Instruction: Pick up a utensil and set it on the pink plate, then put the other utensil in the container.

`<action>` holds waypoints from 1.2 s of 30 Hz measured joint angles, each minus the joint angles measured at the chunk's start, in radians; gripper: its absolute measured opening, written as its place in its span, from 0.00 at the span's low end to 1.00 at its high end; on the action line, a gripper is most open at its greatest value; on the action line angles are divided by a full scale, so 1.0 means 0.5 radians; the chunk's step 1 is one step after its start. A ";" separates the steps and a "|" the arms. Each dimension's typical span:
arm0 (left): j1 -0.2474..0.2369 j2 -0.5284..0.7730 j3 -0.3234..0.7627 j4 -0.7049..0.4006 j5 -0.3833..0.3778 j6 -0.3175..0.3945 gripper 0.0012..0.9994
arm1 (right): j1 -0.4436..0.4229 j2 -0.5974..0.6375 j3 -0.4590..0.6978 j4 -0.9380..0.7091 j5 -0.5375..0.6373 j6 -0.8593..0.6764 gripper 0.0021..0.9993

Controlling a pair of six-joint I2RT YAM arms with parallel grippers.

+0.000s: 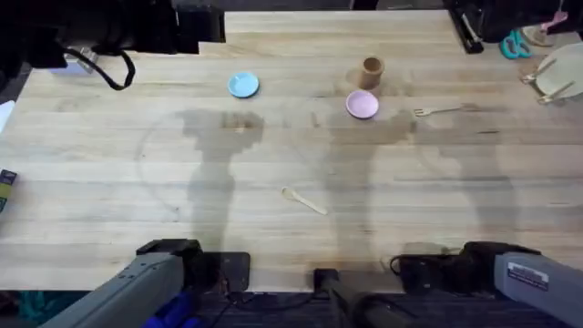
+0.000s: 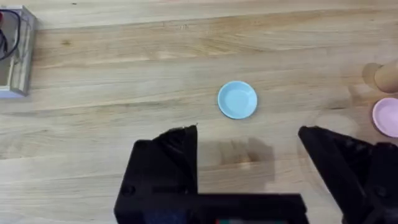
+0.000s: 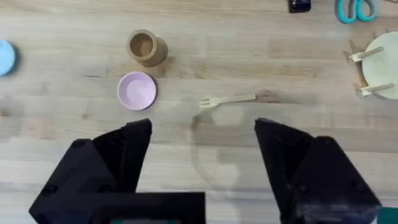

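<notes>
The wooden fork (image 1: 437,111) (image 3: 227,100) lies flat on the table just right of the pink plate (image 1: 362,105) (image 3: 137,91). Behind the plate stands the brown container (image 1: 372,70) (image 3: 147,48), upright. The wooden spoon (image 1: 303,200) lies alone near the middle front of the table. Both arms are held high above the table, clear of all of these. My left gripper (image 2: 249,140) is open with nothing between its fingers; the pink plate (image 2: 387,116) and container (image 2: 385,76) show at its view's edge. My right gripper (image 3: 202,134) is open too, facing the fork.
A light blue plate (image 1: 243,85) (image 2: 237,99) sits at the back left of centre. At the far right are a cream plate (image 1: 563,71) (image 3: 384,74) with wooden pieces, teal scissors (image 1: 516,45) and a black object (image 1: 468,32). Black cables (image 1: 105,64) lie at the back left.
</notes>
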 joint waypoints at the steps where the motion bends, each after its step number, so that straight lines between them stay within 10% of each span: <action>1: 0.000 0.000 0.000 -0.001 0.000 0.001 0.99 | 0.000 0.000 0.001 0.000 0.000 -0.024 1.00; 13: 0.000 0.000 0.000 -0.002 0.001 0.005 0.99 | 0.000 0.000 0.001 -0.006 0.059 -0.377 1.00; 36: 0.000 0.000 0.000 -0.004 0.000 0.005 0.99 | -0.166 0.559 0.019 0.358 0.077 -2.278 1.00</action>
